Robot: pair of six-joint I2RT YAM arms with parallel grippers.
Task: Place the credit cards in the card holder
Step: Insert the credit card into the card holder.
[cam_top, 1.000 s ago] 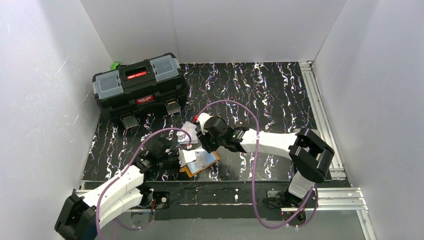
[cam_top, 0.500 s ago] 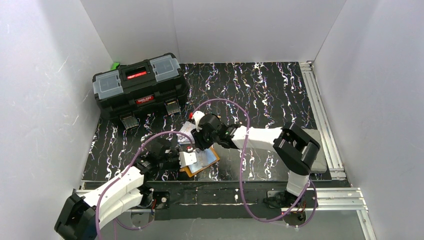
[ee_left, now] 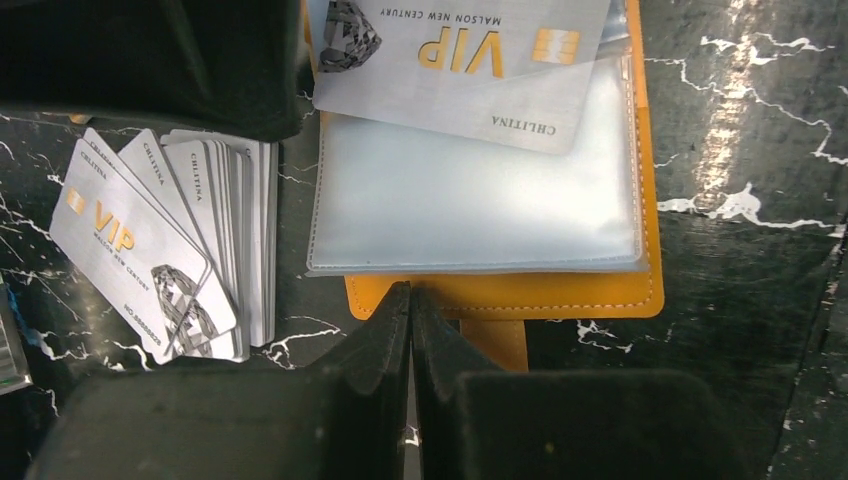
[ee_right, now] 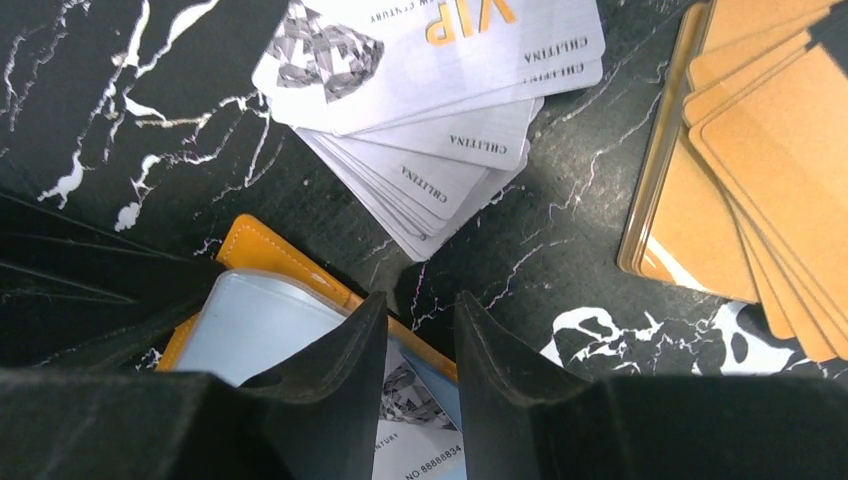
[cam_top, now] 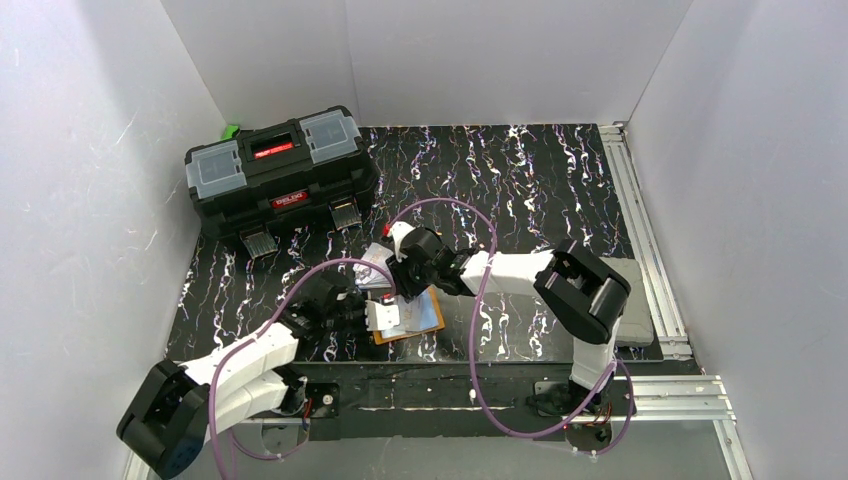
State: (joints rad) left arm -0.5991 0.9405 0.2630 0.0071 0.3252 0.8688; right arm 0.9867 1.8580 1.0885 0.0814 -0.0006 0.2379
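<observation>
The orange card holder (cam_top: 428, 325) lies open near the table's front, clear sleeves up. In the left wrist view its orange edge (ee_left: 600, 298) and sleeve (ee_left: 470, 200) show, with a white VIP card (ee_left: 460, 60) lying across the sleeve's far end. My left gripper (ee_left: 411, 292) is shut, its tips on the holder's near edge beside the snap tab (ee_left: 500, 345). My right gripper (ee_right: 422, 302) stands slightly open over the holder's edge (ee_right: 262, 250), above the same white card (ee_right: 425, 445). A fan of white cards (ee_right: 440, 100) and a pile of orange cards (ee_right: 770, 180) lie beyond.
A big black toolbox (cam_top: 280, 175) stands at the back left. The white card stack (ee_left: 170, 250) lies just behind the holder, under the right gripper's dark body (ee_left: 200, 60). Both arms meet over the holder (cam_top: 395, 295). White walls close in three sides.
My right gripper has come down and left onto the holder, where the white card already lay on the sleeve. The holder has turned squarer to the table edge. My left arm shifted slightly.
</observation>
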